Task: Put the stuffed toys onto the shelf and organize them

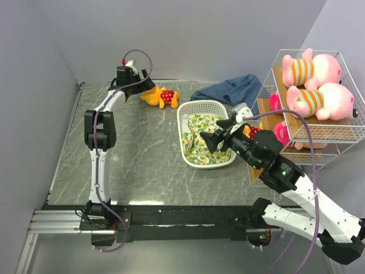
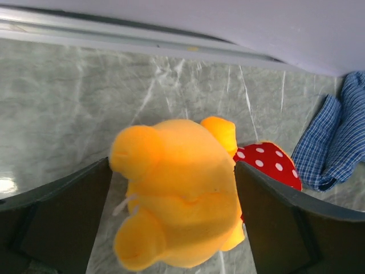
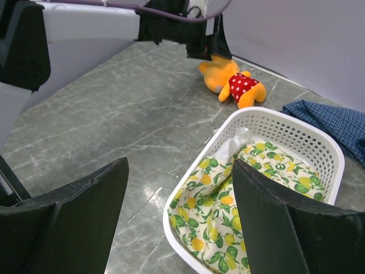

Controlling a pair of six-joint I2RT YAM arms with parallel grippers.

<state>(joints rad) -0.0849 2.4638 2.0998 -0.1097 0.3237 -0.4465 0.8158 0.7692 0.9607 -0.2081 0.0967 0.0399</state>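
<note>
A yellow-orange bear (image 1: 161, 97) in a red dotted shirt lies on the table near the back wall. My left gripper (image 1: 145, 85) stands open astride its head. In the left wrist view the bear's head (image 2: 177, 188) fills the gap between the fingers of the left gripper (image 2: 172, 162). The shelf (image 1: 331, 131) stands at the right, with two pink pigs (image 1: 313, 68) (image 1: 319, 101) on its top tier and pink-clad dolls (image 1: 283, 134) lower down. My right gripper (image 1: 215, 132) (image 3: 179, 162) hangs open and empty over the basket. The right wrist view shows the bear (image 3: 231, 83) far off.
A white slotted basket (image 1: 188, 108) (image 3: 285, 117) holding a lemon-print cloth (image 1: 202, 140) (image 3: 245, 200) sits mid-table. Blue checked fabric (image 1: 231, 90) (image 2: 336, 142) (image 3: 336, 120) lies behind it, close to the bear. The back wall rises right behind the left gripper.
</note>
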